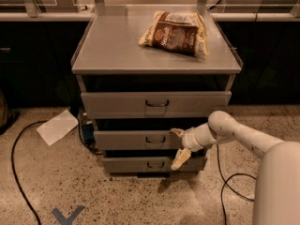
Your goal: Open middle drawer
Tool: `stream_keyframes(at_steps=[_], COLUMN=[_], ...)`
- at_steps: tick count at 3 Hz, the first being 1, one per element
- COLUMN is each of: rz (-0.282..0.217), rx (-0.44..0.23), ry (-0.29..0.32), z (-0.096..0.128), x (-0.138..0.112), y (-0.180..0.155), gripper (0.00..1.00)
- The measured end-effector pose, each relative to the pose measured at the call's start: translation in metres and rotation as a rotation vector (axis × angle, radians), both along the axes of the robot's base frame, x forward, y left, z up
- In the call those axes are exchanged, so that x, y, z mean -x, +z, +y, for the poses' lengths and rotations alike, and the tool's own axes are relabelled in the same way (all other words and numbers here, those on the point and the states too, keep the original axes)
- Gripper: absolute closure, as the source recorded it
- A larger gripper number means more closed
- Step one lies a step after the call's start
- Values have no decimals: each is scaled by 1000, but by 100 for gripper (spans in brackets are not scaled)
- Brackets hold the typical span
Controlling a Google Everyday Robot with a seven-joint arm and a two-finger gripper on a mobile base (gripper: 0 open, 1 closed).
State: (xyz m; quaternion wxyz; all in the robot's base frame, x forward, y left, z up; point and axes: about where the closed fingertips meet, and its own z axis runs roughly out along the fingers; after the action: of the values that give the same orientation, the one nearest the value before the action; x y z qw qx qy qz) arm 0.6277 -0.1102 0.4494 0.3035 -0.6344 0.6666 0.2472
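Note:
The grey cabinet holds three drawers. The middle drawer (136, 139) is a wide shallow grey front with a small dark wire handle (155, 139) at its centre. It sits slightly forward, with a dark gap above it. My gripper (178, 146) is at the right part of this drawer's front, just right of the handle. Its fingers are spread apart: one tan fingertip (176, 132) is at the drawer's top edge and the other hangs down over the bottom drawer (140, 164). It holds nothing. The white arm comes in from the lower right.
The top drawer (154, 103) has a taller front with its own handle. A brown snack bag (176, 32) lies on the cabinet top (112, 46). A white sheet of paper (57, 126) and black cables (18, 172) lie on the speckled floor to the left. Another cable (229, 182) lies to the right.

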Motion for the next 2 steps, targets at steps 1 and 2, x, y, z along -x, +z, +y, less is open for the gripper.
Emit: stream_keyframes(at_steps=[1,2], rz=[-11,-6], rx=[-14,-31], ry=[1,1], z=[4,5], x=[-18,-28], y=[-10,-21], gripper=[0,0])
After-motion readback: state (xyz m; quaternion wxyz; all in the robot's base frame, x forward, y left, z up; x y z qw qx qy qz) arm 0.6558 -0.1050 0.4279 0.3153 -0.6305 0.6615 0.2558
